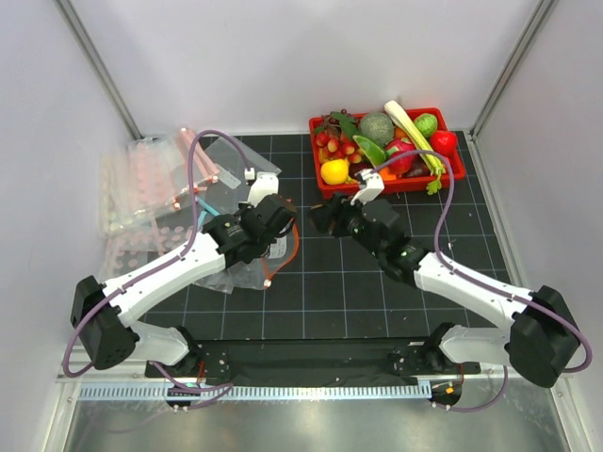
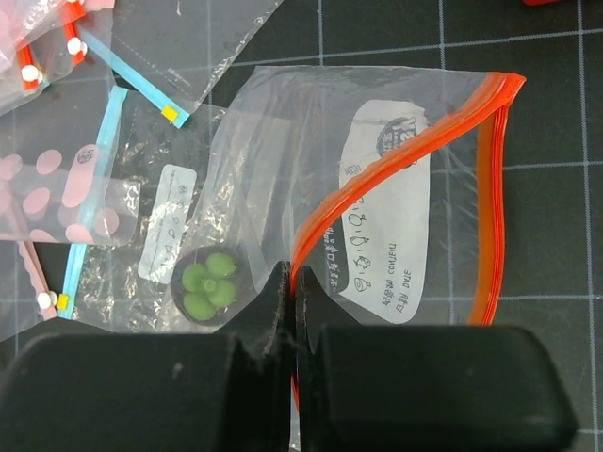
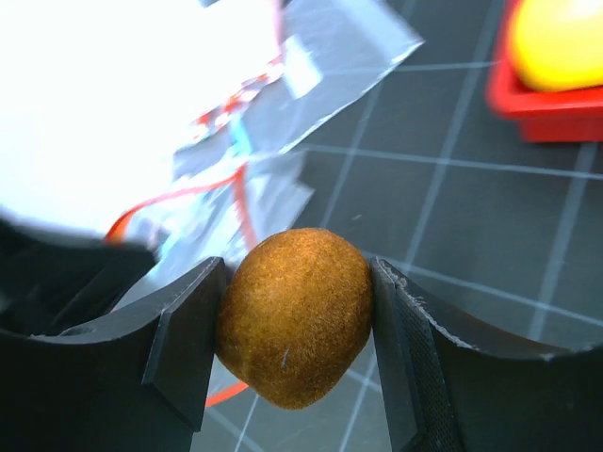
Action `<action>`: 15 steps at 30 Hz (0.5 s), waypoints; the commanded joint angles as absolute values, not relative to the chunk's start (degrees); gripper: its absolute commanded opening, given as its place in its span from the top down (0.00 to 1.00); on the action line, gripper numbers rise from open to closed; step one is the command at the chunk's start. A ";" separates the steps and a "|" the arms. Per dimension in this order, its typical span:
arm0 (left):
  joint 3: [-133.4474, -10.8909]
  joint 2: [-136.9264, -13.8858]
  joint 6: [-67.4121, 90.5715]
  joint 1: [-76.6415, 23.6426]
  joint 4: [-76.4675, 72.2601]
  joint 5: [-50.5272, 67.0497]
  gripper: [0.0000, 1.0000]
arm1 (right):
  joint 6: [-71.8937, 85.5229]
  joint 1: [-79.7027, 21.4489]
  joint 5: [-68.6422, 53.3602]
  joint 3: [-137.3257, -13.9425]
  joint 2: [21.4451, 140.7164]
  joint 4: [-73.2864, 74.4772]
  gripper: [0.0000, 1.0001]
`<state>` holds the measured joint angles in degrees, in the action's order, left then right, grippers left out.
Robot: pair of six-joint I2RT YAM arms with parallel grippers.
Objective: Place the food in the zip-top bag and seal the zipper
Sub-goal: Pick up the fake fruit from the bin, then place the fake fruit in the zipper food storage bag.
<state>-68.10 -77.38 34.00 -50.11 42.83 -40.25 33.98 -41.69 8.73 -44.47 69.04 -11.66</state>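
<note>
Plastic bag (image 2: 405, 217), one; brown piece (image 3: 294, 315), one

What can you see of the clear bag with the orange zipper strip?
The zip-top bag is clear, floppy, wrinkled plastic with a white printed label. It lies on the black gridded mat. Its red-orange zipper runs along the mouth, which gapes: one strip lies flat, the other curves over to the left gripper, whose shut fingers pinch it.
</note>
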 commanded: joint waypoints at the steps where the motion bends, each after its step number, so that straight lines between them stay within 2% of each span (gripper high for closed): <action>1: -67.94 -75.85 33.75 -50.01 40.61 -39.20 0.99 | 32.35 -44.64 5.37 -42.02 68.20 -23.88 0.59; 6: -67.59 -74.62 33.84 -49.92 39.91 -38.06 0.99 | 26.73 -50.44 5.36 -42.19 70.13 -27.33 0.59; 15: -65.39 -70.49 32.96 -49.92 36.39 -30.76 0.99 | 25.40 -53.17 5.97 -42.36 75.58 -32.60 0.58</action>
